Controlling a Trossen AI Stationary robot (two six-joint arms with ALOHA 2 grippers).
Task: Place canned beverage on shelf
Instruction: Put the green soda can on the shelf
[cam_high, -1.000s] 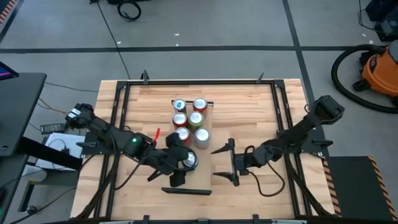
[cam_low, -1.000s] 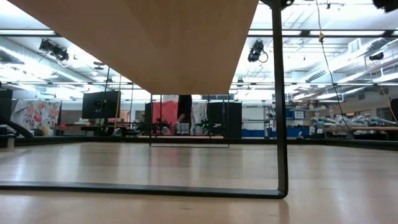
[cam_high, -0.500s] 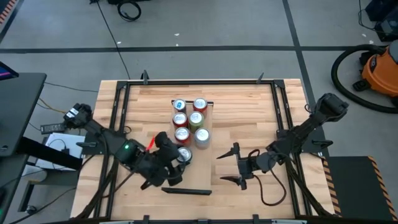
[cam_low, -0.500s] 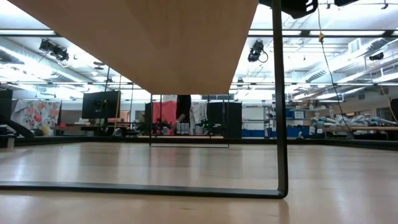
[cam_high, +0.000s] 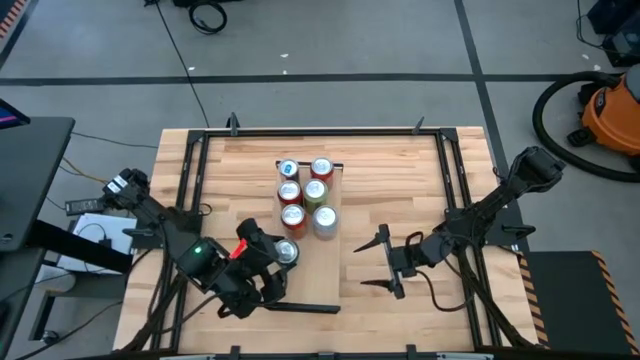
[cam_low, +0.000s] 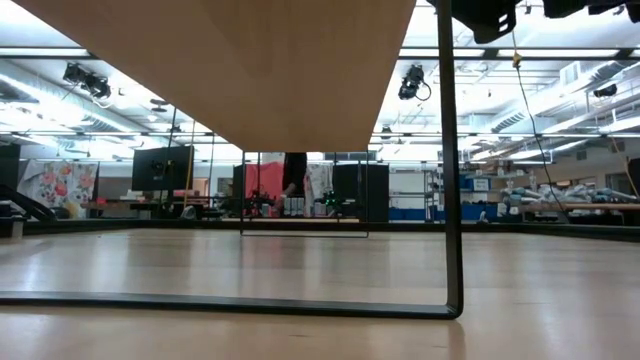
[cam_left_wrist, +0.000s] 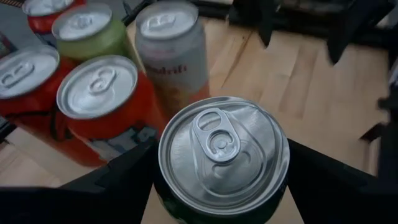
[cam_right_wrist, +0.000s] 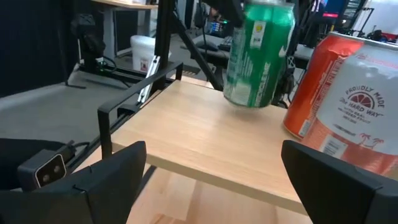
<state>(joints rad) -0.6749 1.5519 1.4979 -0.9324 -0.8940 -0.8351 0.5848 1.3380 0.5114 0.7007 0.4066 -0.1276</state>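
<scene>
One green can (cam_left_wrist: 222, 157) sits clenched in the left tool (cam_high: 268, 268), hanging just above the near end of the shelf (cam_high: 322, 265), so setting it down is the likely next call. Six cans (cam_high: 307, 194) crowd just beyond, while the right tool (cam_high: 378, 262) waits alongside, spread wide

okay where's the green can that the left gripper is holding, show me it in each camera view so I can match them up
High view: the green can sits in the left gripper, lower middle, just below the cluster of cans.
Low view: not visible; only the underside of the shelf shows.
Left wrist view: centre bottom, silver top seen from above.
Right wrist view: top centre, held just above the shelf board.
Shared landmark: the orange-red can beside it.
</scene>
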